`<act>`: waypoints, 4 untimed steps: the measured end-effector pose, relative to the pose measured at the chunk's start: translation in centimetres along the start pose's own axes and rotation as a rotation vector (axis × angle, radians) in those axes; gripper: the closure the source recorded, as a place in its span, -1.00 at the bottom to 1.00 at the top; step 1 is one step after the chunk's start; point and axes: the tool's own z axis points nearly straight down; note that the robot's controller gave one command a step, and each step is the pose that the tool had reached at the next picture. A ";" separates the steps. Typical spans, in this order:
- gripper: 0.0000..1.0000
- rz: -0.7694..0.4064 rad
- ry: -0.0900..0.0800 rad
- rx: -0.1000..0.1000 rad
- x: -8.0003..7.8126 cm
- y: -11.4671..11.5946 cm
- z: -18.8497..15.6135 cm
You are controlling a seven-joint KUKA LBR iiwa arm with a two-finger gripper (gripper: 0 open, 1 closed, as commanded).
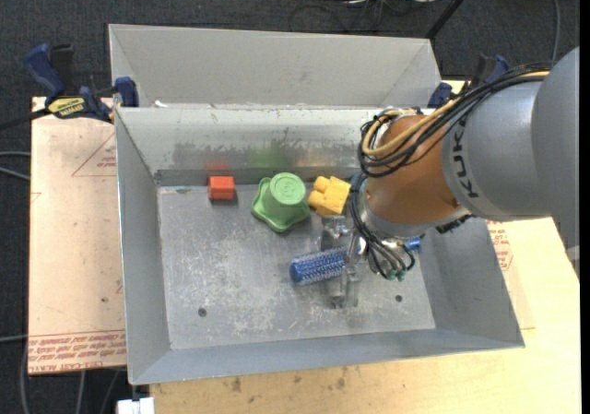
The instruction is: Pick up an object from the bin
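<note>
My gripper (pixel 341 265) is low over the bin floor, right of centre, with its metal fingers (pixel 348 288) on either side of the right end of a blue bristly brush (pixel 318 268) that lies flat on the floor. Whether the brush is gripped I cannot tell. A yellow block-like toy (pixel 329 195) lies just behind the gripper, near the back wall. To its left a green cup-like thing (pixel 280 201) lies tipped on the floor.
A small orange-red block (pixel 221 187) sits near the back wall at the left. The arm with its orange cover and cables hangs over the bin's right side. The bin's sloping walls close in on all sides.
</note>
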 end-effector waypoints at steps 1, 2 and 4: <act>-1.00 0.002 -0.001 -0.001 0.0 0.0 0.0; 1.00 0.002 -0.006 -0.001 -0.2 0.0 -0.2; 1.00 0.001 -0.006 0.002 -0.3 0.2 -4.2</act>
